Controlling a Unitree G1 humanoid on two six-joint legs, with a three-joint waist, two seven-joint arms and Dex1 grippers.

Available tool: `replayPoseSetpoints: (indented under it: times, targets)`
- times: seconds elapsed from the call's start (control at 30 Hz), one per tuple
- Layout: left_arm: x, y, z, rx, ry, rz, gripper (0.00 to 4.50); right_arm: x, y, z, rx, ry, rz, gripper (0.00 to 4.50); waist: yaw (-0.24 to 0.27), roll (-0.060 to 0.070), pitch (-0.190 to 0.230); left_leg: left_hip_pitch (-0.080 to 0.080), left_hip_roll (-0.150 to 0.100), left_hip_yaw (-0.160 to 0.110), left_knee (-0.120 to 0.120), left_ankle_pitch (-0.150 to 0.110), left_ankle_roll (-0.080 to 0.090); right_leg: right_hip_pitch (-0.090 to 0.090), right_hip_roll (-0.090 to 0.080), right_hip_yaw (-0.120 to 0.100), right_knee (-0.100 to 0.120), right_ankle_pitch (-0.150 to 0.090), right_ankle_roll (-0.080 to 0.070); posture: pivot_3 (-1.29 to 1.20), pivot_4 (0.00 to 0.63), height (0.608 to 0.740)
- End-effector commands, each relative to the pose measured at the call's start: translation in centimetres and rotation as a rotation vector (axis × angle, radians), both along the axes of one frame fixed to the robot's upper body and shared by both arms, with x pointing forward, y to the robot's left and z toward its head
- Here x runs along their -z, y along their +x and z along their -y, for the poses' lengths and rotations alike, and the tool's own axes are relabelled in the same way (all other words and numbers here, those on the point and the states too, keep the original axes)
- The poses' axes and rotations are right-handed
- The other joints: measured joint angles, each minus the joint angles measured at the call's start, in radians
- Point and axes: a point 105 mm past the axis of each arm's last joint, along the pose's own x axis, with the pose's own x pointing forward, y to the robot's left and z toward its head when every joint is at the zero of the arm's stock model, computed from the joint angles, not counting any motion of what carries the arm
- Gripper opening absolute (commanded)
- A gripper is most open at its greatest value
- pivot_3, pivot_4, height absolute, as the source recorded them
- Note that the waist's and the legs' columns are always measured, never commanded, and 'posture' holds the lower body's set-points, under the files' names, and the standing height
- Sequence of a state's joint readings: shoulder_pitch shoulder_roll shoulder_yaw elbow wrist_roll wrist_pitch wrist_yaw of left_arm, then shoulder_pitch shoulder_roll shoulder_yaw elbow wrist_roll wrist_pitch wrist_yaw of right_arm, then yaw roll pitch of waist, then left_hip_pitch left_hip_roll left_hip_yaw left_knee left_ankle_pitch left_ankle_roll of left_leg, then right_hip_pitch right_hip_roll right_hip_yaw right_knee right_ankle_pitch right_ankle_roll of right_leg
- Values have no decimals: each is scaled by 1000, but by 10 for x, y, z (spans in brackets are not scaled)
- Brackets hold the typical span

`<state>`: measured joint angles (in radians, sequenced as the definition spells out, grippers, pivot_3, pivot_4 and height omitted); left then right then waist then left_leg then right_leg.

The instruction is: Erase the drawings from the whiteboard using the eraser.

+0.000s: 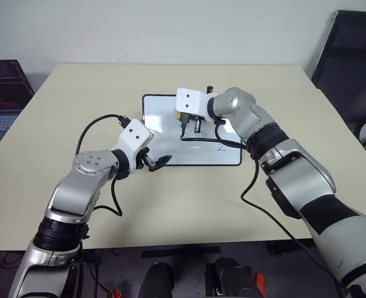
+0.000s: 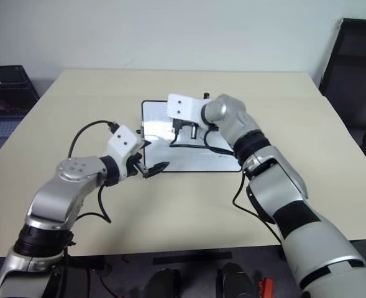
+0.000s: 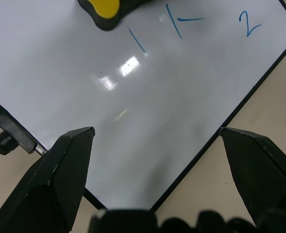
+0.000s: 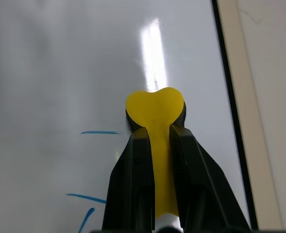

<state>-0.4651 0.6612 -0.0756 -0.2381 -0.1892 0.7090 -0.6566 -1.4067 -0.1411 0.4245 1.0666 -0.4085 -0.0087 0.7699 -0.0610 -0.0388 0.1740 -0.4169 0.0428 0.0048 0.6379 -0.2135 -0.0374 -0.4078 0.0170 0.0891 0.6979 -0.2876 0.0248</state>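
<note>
Right wrist view: right hand pinches the eraser, its yellow tip above the whiteboard at frame centre. Blue drawings lie lower left of it. Left hand spread over the board's edge.

The small rectangular white glossy whiteboard lies on the beige table, near its middle. The small yellow block eraser is held in the right hand above the board, just beside the thin blue marker drawings. A dark laptop sits beyond the table's left edge.
</note>
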Motion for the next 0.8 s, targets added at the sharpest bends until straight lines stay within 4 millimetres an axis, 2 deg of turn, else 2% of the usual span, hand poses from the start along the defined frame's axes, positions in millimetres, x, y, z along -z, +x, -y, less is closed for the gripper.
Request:
replayPoseSetpoints:
  times: [0.03,0.1,0.17,0.43,0.5,0.6,0.67,0.73,0.8]
  targets:
    - [-15,0,4,14,0,71,4500,-14,4,2,20,27,46,176,0,0,0,0,0,0,0,0,0,0,0,0,0,0,0,0,150,740]
    - [-15,0,5,15,-1,71,4500,-28,9,4,55,68,104,176,0,0,0,0,0,0,0,0,0,0,0,0,0,0,0,0,150,740]
    - [-15,0,5,16,-1,71,4500,-32,10,4,63,73,122,176,0,0,0,0,0,0,0,0,0,0,0,0,0,0,0,0,150,740]
    - [-15,0,6,18,-2,74,4500,-11,1,-5,-6,-14,52,175,-1,0,0,0,0,0,0,0,0,0,0,0,0,0,0,0,150,740]
    - [-15,0,6,18,-2,75,4500,-21,3,-8,2,25,97,175,-1,0,0,0,0,0,0,0,0,0,0,0,0,0,0,0,150,740]
    - [-14,-1,6,17,-2,74,4500,-46,9,-10,47,108,206,174,-2,0,0,0,0,0,0,0,0,0,0,0,0,0,0,0,150,740]
    - [-13,-1,5,16,-2,73,4500,-41,9,-9,45,85,186,174,-1,0,0,0,0,0,0,0,0,0,0,0,0,0,0,0,150,740]
    - [-12,0,4,15,-2,72,4500,-17,4,-7,11,-2,92,174,-1,0,0,-1,0,0,0,0,0,0,0,0,-1,0,0,0,150,740]
    - [-12,0,3,14,-2,72,4500,-3,1,-6,-10,-45,43,174,-2,0,0,0,0,0,-1,0,0,0,0,0,-1,0,0,0,150,740]
